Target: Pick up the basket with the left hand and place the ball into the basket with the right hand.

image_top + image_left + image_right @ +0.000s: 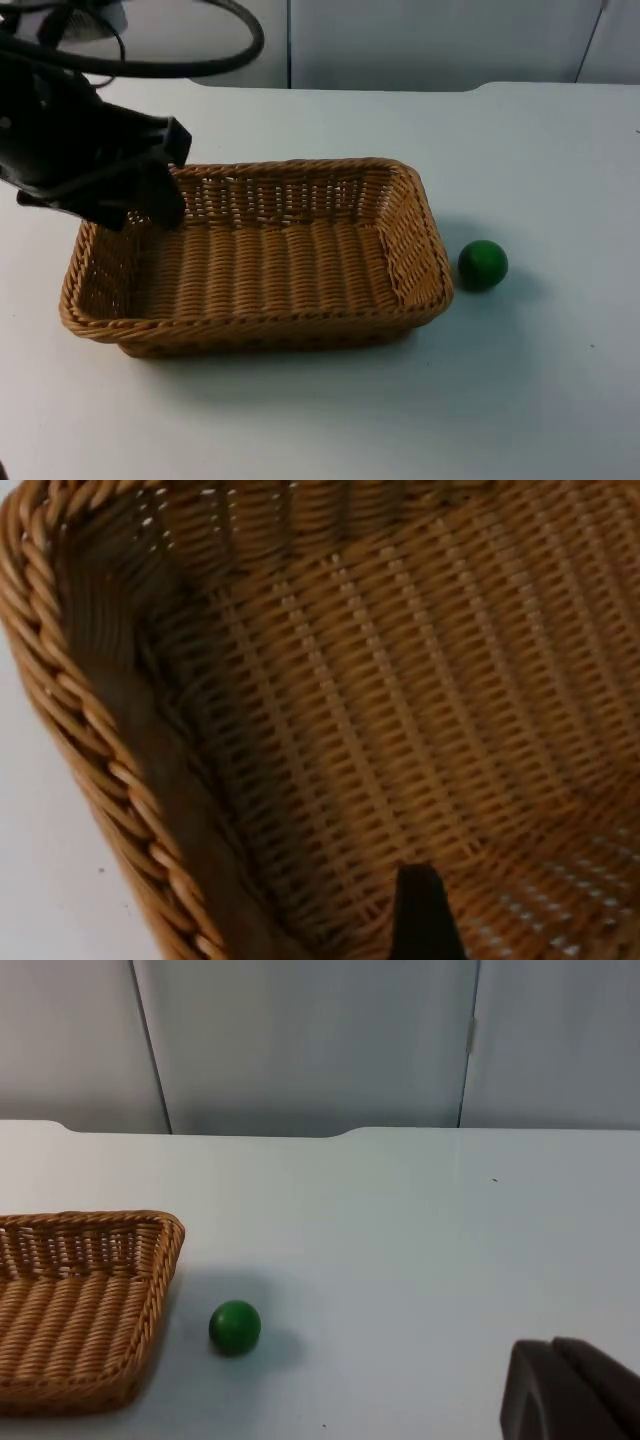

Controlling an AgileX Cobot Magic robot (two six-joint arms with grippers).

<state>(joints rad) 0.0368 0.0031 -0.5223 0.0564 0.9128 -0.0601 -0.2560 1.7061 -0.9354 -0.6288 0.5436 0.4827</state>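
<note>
The left gripper [150, 200] sits at the far-left corner of the wicker basket [300, 270], its black body over the rim there; in the left wrist view one fingertip [420, 915] stands inside the basket [400, 730], close to the woven wall and the braided rim, but I judge the jaws to be still moving above the basket's inside, not astride that wall; they are part open. The basket rests on the white table [560, 390], its long axis running left to right across the top view; it looks flat on the surface, so I judge the lift not yet made.

The green ball [483, 264] lies on the table just beside the basket's right short end, apart from it; the right wrist view shows the ball [235, 1326] near that corner of the basket [80, 1300], ahead of the right gripper [570, 1390], which waits back from it over the table [420, 1240]; its jaws are shut. The ball is on the right arm's side, so the right gripper is the nearer one, and the coming reach runs forward and towards the basket.
</note>
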